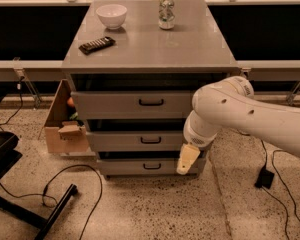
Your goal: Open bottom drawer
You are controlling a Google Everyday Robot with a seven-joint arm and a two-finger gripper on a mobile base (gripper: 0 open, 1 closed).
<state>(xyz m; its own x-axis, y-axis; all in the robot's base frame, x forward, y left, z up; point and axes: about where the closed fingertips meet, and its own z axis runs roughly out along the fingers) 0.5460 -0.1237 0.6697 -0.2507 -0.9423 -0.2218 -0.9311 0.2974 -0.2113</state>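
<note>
The flat grey bottom drawer [125,167] with its small black bar handle [151,166] is the lowest one in the grey metal cabinet [150,49], just above the speckled floor [155,209]. It looks shut. The big white robot arm [250,114] bends down low so its cream gripper [188,160] can reach that drawer. The gripper hangs by the drawer's right end, beside the handle and not on it. I cannot tell if it is open or closed.

My cream gripper [184,169] hangs at the right end of the grey bottom drawer [125,167], black-handled; my arm [240,111] is white, the surface [155,44] grey, the bowl [111,15] white, the floor [150,211] speckled beige.
</note>
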